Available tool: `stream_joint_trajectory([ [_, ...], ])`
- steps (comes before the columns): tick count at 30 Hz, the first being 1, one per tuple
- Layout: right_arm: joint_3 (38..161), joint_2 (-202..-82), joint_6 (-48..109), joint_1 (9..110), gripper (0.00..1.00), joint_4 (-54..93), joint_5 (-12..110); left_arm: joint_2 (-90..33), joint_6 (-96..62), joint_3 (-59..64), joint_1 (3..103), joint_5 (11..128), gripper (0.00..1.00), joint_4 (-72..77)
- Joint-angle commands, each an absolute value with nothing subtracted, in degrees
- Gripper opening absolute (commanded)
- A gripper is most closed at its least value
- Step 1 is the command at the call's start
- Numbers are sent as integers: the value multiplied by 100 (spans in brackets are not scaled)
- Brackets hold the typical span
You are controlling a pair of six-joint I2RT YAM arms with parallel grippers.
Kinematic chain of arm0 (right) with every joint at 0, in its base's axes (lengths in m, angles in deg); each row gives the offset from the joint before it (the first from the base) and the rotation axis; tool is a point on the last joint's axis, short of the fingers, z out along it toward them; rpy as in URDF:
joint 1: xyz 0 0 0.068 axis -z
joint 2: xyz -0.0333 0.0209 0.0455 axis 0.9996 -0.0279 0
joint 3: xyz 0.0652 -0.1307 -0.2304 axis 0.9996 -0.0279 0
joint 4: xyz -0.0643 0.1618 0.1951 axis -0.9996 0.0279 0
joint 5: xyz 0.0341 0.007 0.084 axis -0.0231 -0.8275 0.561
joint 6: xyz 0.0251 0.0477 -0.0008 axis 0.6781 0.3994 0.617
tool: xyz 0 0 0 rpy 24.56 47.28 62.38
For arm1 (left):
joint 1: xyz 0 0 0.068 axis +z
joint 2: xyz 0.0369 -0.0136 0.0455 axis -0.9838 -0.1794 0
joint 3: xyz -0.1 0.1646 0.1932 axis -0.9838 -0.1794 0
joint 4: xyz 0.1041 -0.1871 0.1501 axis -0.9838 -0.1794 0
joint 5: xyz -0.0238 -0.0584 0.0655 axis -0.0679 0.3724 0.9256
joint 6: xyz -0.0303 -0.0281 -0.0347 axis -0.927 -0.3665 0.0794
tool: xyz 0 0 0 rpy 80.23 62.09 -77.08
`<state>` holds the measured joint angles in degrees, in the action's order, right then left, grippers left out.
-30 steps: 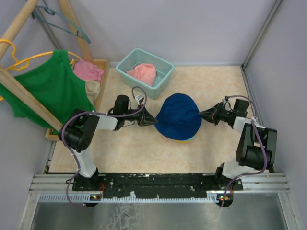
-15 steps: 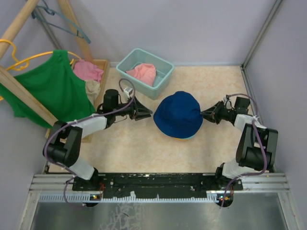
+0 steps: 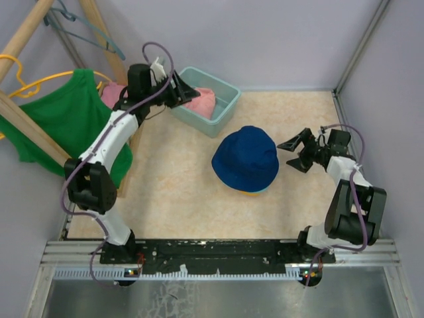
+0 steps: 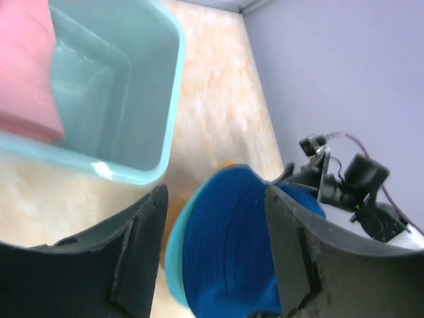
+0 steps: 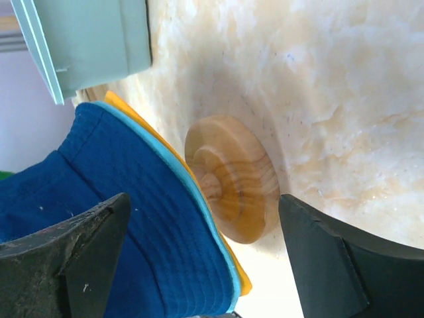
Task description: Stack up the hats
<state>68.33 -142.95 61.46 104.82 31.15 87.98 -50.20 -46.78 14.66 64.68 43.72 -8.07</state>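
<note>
The navy blue hat [image 3: 246, 158] lies mid-table on top of a teal hat and an orange-yellow hat whose brim [image 3: 252, 193] peeks out in front. In the right wrist view the navy hat [image 5: 119, 218], the teal brim [image 5: 173, 173] and the orange-yellow brim [image 5: 149, 129] lie layered over a round wooden disc [image 5: 235, 179]. The pink hat [image 3: 199, 101] lies in the teal bin [image 3: 228, 101]. My left gripper [image 3: 189, 94] hangs open and empty over the bin's left side. My right gripper [image 3: 290, 154] stands open just right of the stack, apart from it.
A green tank top [image 3: 66, 126] hangs on a wooden rack at the left. Behind it a wooden tray holds a pink cloth [image 3: 121, 97]. Walls close in the back and the right side. In the left wrist view the bin is at the upper left, beyond my fingers [image 4: 215, 258].
Both grippers have opened and let go of the navy hat's brim. The left arm has swung up and back to the bin. The right gripper has drawn slightly right.
</note>
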Motion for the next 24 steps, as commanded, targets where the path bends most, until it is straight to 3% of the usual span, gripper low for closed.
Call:
stream_joint_trajectory([
  [1,7137,-13967,5995,10541,94,3295,8235,-6087,-3023,3564,6481,5472,68,-2225],
  [7,7045,-13689,6177,10544,93,3240,7798,-8029,-2718,5795,6464,5809,69,-3145],
  [11,7074,-13553,6190,10538,93,3263,7753,-8370,-2798,5939,6475,6420,64,-2992],
  [14,7127,-13501,6127,10545,93,3360,7736,-8559,-2734,6088,6520,6695,51,-3001],
  [24,7225,-13466,5922,10563,93,3632,7631,-8685,-1652,6117,6589,7605,58,-3484],
])
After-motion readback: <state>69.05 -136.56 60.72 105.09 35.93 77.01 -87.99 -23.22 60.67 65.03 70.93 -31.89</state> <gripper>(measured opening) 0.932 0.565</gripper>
